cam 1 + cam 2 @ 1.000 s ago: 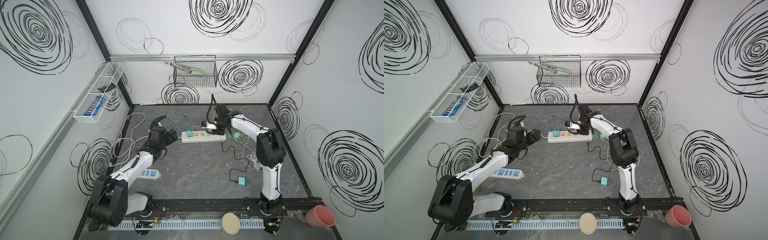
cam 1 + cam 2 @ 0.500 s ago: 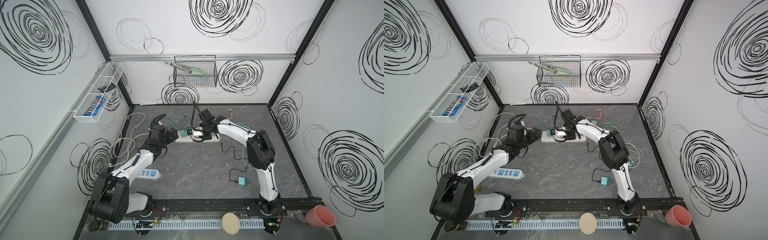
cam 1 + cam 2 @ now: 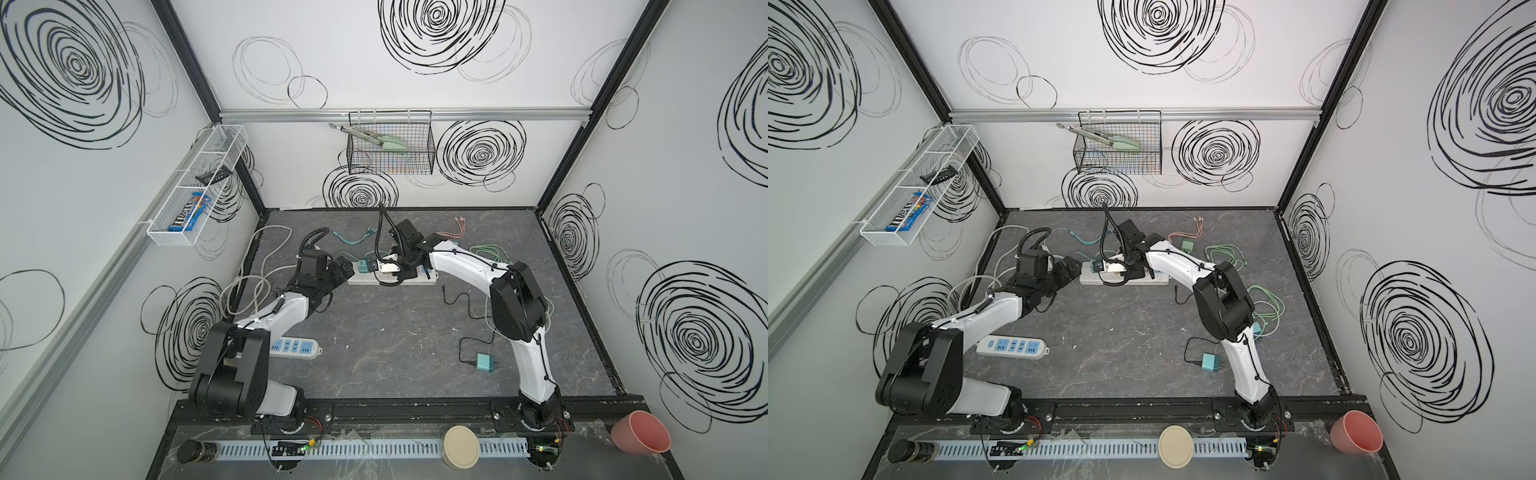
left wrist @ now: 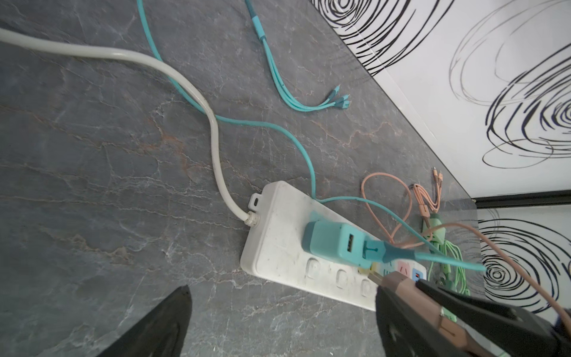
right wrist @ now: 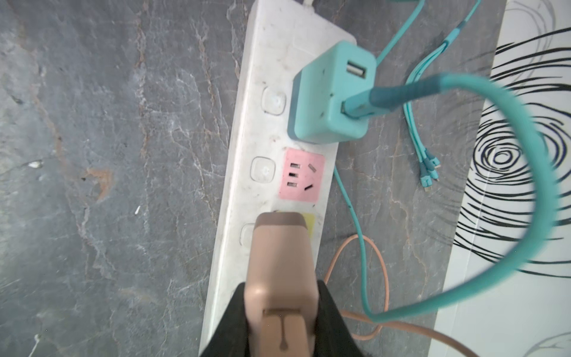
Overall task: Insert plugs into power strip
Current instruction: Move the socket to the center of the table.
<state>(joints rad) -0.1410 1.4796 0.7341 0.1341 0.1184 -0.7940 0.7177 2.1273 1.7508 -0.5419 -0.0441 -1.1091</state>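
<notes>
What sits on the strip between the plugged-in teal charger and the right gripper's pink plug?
Just one empty pink socket before the pink plug; the right wrist view shows it.

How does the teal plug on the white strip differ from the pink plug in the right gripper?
The teal plug sits seated at the power strip's end; the pink plug hangs above the yellow socket, prong exposed. Nothing grips the teal plug; the right gripper is shut on the pink plug. The teal one is a boxy cube, the pink one slim and elongated; they trail a teal cable and a pink cable.
</notes>
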